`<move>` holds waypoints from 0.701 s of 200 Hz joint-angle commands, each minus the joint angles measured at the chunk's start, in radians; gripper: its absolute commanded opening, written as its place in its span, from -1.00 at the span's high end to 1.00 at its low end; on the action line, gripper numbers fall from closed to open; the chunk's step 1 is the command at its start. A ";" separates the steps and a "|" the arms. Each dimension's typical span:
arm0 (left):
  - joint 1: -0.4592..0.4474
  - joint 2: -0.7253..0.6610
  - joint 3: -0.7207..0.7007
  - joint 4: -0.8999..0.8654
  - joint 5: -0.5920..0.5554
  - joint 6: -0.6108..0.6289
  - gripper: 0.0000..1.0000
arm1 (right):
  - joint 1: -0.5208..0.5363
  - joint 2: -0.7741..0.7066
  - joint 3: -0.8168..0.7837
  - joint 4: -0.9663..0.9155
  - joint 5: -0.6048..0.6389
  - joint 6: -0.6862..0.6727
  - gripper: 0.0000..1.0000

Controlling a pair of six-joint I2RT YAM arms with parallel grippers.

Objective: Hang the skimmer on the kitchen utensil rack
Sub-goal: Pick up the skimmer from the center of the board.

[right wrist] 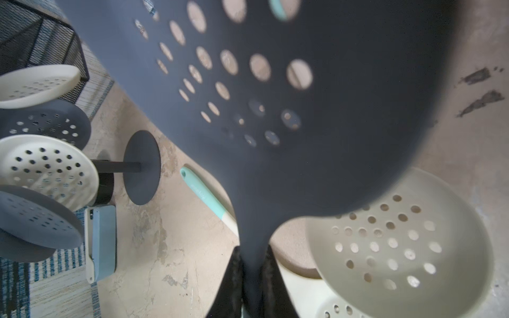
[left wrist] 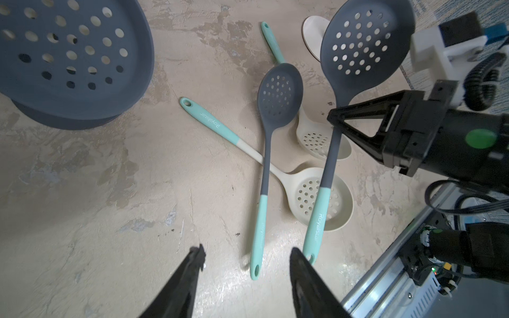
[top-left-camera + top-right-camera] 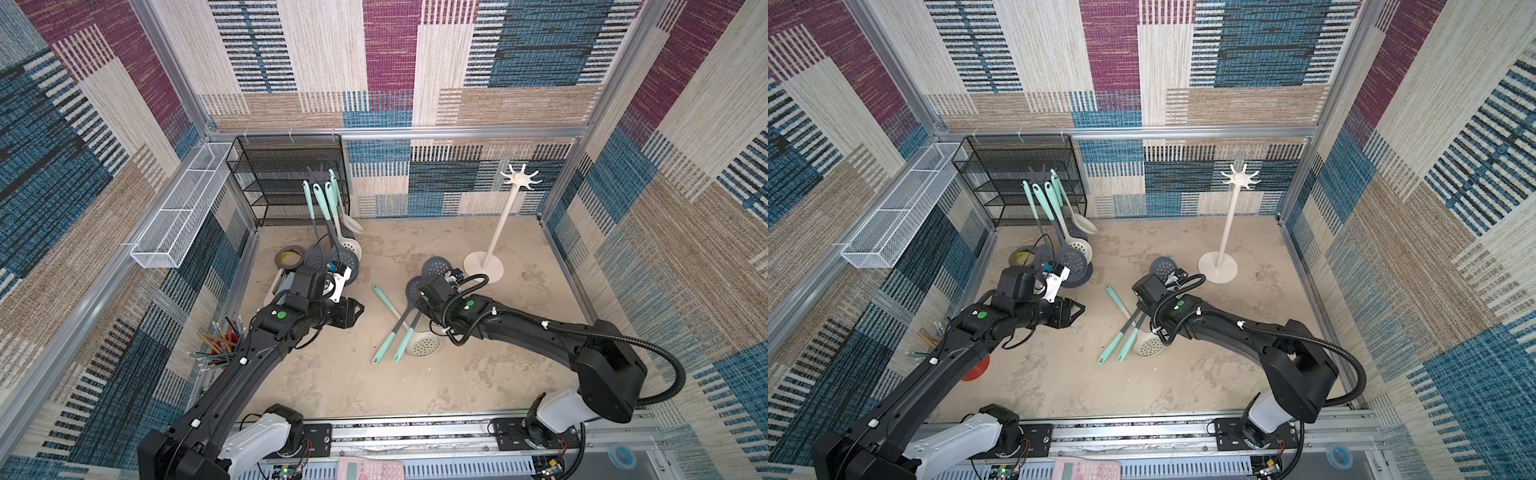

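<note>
While the grey skimmer (image 2: 366, 46) is clenched at its neck by the right gripper (image 1: 253, 275), its bowl is held off the table (image 3: 332, 374) near the white utensil rack (image 3: 498, 224), and its mint handle end is pointed at the left gripper (image 2: 246, 264), spread and empty.

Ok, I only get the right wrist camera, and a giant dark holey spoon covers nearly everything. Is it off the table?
Observer: Partly. The dark grey skimmer has its head lifted above the table, with the right gripper jaws shut on its neck. I can't tell if the handle tip is up too.
Operator: Where's my other arm?
Observer: The left gripper hovers nearby, jaws open, holding nothing.
Operator: Any free hooks?
Observer: A white utensil rack stands near the back wall on the right, with nothing hanging on it.
</note>
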 commanded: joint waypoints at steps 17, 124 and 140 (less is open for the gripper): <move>-0.023 0.004 -0.003 0.009 0.003 -0.004 -0.08 | -0.026 -0.089 -0.032 0.034 0.064 -0.013 0.82; -0.108 -0.024 -0.082 0.206 0.131 -0.212 -0.08 | -0.109 -0.489 -0.370 0.252 0.117 0.210 0.81; -0.127 -0.037 -0.109 0.268 0.140 -0.317 -0.06 | -0.111 -0.541 -0.408 0.284 0.130 0.248 0.80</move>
